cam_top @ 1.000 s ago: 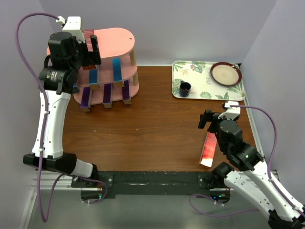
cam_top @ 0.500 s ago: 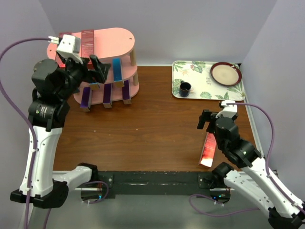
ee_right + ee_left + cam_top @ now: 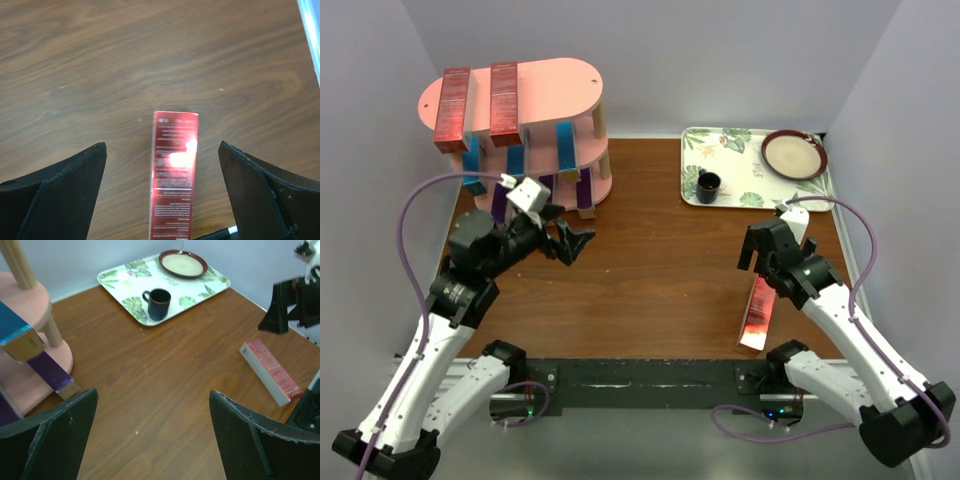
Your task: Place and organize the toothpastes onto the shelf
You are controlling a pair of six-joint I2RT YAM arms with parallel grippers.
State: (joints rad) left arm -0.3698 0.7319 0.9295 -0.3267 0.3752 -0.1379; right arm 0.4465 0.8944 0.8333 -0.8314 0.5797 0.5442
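Red marked the one item not yet shelved: the last red carton lay flat on the counter close to its near right corner. The right pincer hung directly over it, jaws spread wide and touching nothing.

**Change**
- A second earlier the left pincer had been up at the top tier of the shelf.
- It had since withdrawn and dropped to a position over the counter, just in front of the shelf.
- It was released and carried nothing.
- With that arm clear, two red cartons showed side by side on the top tier.

**Meaning for the task**
- The latest placement appeared complete.
- Only the carton on the counter seemed left to move.
- Bare board beside the two reds looked like the matching slot.
- The right arm was judged better placed for the pick-up.

**Containers**
- Shelf, far left corner of the counter:
  - The top tier held the two red cartons.
  - The middle tier held three blue cartons.
  - The bottom tier held purple cartons, partly screened by the left arm.
- Floral tray, far right corner:
  - It held a dark cup and a plate, set apart from each other.
  - No carton lay in it.
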